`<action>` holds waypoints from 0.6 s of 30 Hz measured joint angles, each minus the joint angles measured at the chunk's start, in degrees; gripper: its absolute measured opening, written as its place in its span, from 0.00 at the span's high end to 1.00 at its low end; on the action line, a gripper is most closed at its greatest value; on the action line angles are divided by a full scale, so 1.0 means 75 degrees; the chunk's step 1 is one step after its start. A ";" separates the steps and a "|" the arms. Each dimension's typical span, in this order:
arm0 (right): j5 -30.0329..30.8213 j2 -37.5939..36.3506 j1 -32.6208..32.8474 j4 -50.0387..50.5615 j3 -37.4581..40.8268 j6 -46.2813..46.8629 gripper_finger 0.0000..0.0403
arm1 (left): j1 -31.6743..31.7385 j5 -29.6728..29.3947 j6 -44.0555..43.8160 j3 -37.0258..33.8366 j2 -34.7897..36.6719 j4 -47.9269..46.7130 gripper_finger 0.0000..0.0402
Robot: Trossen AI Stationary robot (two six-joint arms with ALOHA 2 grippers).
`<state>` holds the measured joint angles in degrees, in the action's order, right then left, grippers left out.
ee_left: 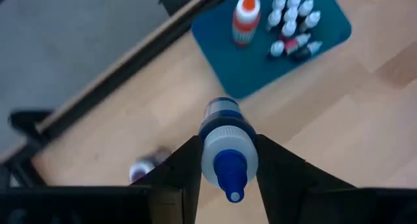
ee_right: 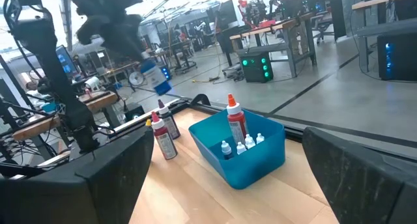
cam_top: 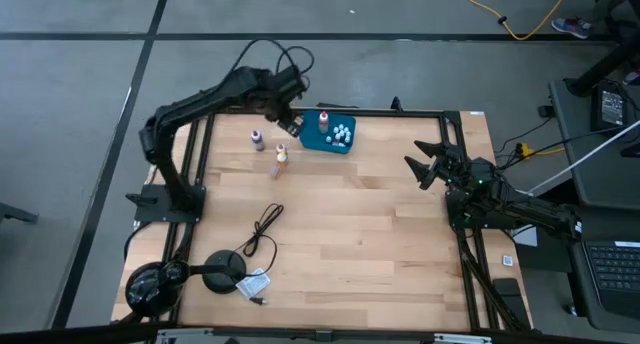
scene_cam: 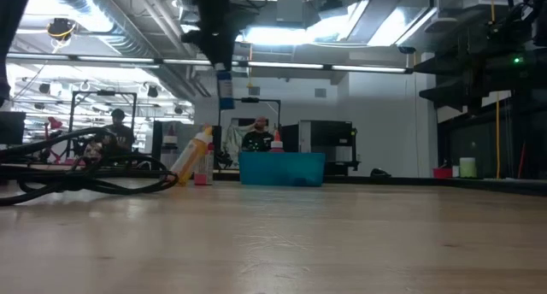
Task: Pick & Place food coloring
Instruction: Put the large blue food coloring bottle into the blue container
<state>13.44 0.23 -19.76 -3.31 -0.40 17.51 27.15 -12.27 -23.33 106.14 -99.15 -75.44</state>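
Observation:
My left gripper [cam_top: 284,120] is over the table's far left part, just left of the teal tray [cam_top: 331,134], and is shut on a blue-capped food coloring bottle [ee_left: 225,149]. The tray holds a red bottle [ee_left: 246,19] and several tiny white-capped bottles [ee_left: 291,19]. A purple bottle [cam_top: 257,139] stands and an orange one [cam_top: 280,160] leans against a red one on the wood near the tray. My right gripper [cam_top: 428,164] waits open at the table's right side, facing the tray [ee_right: 241,155]. My left gripper pinches the blue bottle between its two fingers [ee_left: 184,173], one on each side of the pale body [ee_left: 210,160] just behind the cap. The fingers come from above, pointing down. The bottle [ee_right: 152,77] is lifted clear of the table and sits tilted.
A black cable [cam_top: 263,228] lies loose on the table's left half, with a round black base [cam_top: 226,268] and a small packet [cam_top: 256,282] near the near-left corner. The dark frame rail [ee_left: 124,61] runs along the far edge behind the tray. People sit beyond the table [scene_cam: 256,138].

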 joint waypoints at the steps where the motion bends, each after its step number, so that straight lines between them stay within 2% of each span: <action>1: 0.0000 0.0000 0.0000 0.0000 0.0000 -0.0002 0.03 | 0.0061 0.0016 0.0181 0.0166 -0.0152 0.0039 0.71; 6: -0.0001 0.0001 -0.0001 0.0000 0.0000 -0.0001 0.03 | 0.0294 0.0172 0.0964 0.0731 -0.0793 0.0131 0.71; 18: 0.0001 0.0000 0.0002 0.0000 0.0000 -0.0002 0.03 | 0.0499 0.0080 0.1837 0.0785 -0.1635 0.1129 0.71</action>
<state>13.45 0.23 -19.75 -3.31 -0.40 17.50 30.89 -11.68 -9.56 112.03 -111.41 -66.98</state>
